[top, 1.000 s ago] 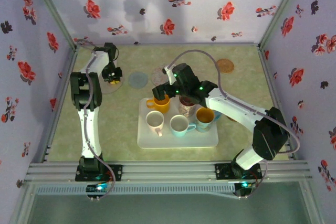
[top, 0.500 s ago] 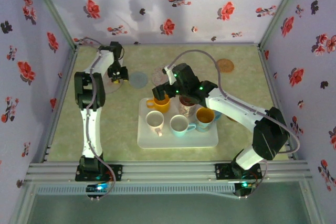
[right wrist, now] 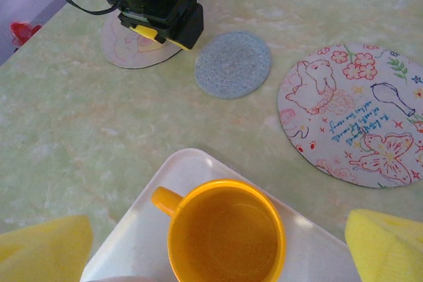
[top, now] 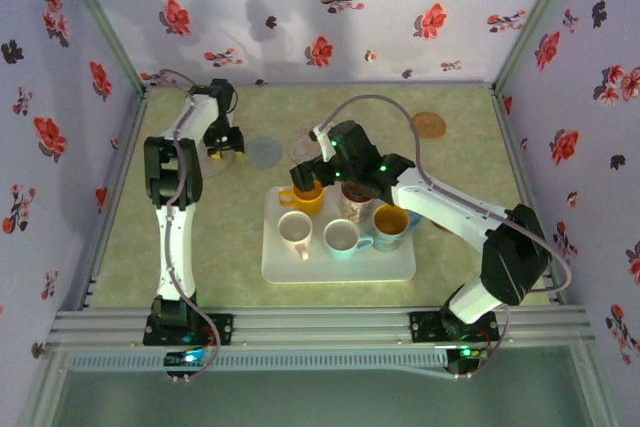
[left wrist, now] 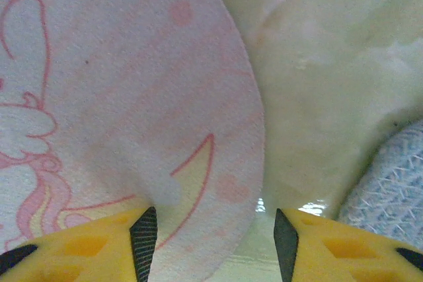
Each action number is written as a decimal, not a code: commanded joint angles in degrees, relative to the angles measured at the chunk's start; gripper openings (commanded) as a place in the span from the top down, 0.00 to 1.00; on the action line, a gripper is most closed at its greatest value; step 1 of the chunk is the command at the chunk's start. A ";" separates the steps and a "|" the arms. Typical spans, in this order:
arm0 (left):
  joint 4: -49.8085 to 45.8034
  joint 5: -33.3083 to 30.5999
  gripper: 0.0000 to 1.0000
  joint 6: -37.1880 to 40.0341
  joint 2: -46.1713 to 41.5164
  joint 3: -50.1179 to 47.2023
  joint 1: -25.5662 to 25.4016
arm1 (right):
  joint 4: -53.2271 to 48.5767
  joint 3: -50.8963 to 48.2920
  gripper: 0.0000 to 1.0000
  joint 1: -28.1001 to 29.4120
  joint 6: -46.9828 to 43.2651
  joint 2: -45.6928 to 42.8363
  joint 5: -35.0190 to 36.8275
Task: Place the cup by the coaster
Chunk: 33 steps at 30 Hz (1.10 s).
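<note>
Table (top: 240,237) first: green top, and your white tray (top: 340,269) sits mid-table near the arm bases. Five cups on it. The orange cup (top: 304,199) is at the tray's far left corner, upright, empty, handle pointing left. The others are a white cup (top: 295,229), a pale cup (top: 342,236), a blue cup with a yellow inside (top: 390,219) and a patterned cup (top: 355,202).

Your right gripper (right wrist: 215,247) hangs over the orange cup with its jaws wide. In the right wrist view one yellow finger is off to each side of the cup, both apart from the rim. The cup sits roughly centred between them, not gripped, resting on the tray.

Your left gripper (left wrist: 215,242) is at the far left of the table, low over the pink coaster (left wrist: 119,97). Its jaws are partly apart with nothing pinched. The coaster's right edge runs through the gap, lying flat on the table.

Other coasters lie beyond the tray. The grey coaster (right wrist: 232,64) is just right of the pink one, and the bunny coaster (right wrist: 353,120) is right of that. The brown coaster (top: 430,125) is far right, well apart from them.
</note>
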 commanded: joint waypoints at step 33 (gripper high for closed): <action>-2.87 2.52 1.00 1.49 1.87 1.88 -1.57 | 0.83 -1.17 0.01 -0.47 -0.04 -0.93 1.33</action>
